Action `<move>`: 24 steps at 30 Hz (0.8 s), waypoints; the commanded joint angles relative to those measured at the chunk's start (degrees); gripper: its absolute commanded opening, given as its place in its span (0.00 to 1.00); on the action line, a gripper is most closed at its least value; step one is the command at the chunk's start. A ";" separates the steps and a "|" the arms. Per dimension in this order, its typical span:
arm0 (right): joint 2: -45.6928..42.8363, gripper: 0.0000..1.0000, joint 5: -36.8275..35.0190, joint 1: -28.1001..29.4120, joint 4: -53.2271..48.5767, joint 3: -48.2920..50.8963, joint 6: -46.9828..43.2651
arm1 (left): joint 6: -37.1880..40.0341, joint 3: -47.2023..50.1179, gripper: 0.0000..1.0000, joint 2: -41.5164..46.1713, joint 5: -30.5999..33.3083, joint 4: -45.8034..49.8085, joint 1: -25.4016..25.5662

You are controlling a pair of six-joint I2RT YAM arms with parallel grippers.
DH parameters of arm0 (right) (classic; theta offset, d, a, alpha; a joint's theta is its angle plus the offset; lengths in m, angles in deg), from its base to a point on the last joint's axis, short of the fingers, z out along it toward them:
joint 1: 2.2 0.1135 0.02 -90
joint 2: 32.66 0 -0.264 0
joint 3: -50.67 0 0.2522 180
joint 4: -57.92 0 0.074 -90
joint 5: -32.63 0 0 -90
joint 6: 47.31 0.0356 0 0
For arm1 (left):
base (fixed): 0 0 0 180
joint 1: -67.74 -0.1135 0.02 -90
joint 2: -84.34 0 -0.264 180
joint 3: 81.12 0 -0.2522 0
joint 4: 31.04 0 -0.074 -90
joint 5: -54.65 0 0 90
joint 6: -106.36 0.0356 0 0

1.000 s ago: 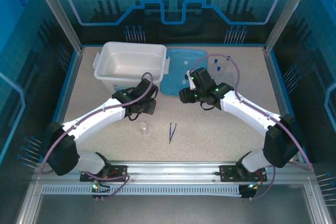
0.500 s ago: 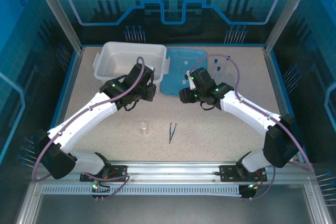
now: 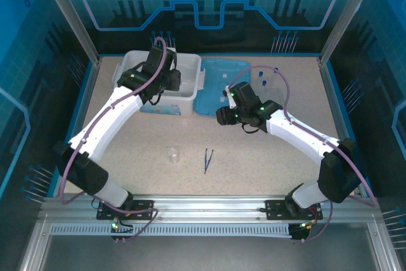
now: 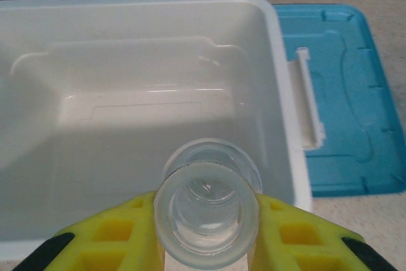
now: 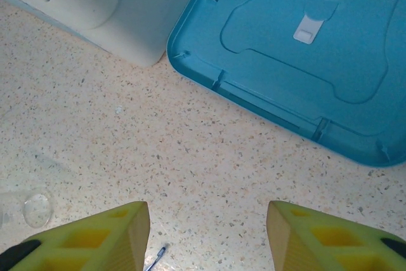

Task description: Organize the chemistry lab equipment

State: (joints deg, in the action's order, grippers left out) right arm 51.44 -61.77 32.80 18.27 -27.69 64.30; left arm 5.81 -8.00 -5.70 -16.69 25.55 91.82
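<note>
From its base at the near left edge of the table (image 3: 266, 157), the left arm stretches far forward in a long diagonal, its elbow low near the rail and its forearm rising toward the back. The right arm bends sharply at its elbow on the near right and reaches inward and back toward the middle. On the open table between them lie the dark-blue tweezers (image 3: 208, 160), and just to their left, apart from them, a small clear glass piece (image 3: 173, 154) stands on its own. The right tool (image 5: 206, 226) hovers above the bare table with its yellow fingers (image 5: 95, 236) spread apart and nothing between them; in its wrist view the glass piece sits at the lower left and the near corner of the light-blue lid (image 5: 304, 80) lies ahead. Farther back, the left tool (image 4: 206, 226) is clamped on a second clear glass vessel (image 4: 206, 217), its open mouth facing the wrist camera, held over the inside of the white tub (image 4: 279, 61) near its right wall. Whether that vessel is the flask or the beaker I cannot tell. The lid lies flat just beside the tub's right side. Right of the lid, near the back, lie the thin clear tubes with blue caps (image 3: 262, 80).
</note>
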 commanded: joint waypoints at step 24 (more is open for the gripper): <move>-3.32 0.53 -0.94 -0.99 -3.62 -1.50 0.13 | 1.66 -16.84 0.31 -28.69 -4.25 -5.63 -8.08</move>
State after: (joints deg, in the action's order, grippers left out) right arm 49.66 -61.82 32.47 16.70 -27.71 64.30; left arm 6.27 -22.12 -33.40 -19.66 21.07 84.06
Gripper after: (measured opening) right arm 0.530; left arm 0.310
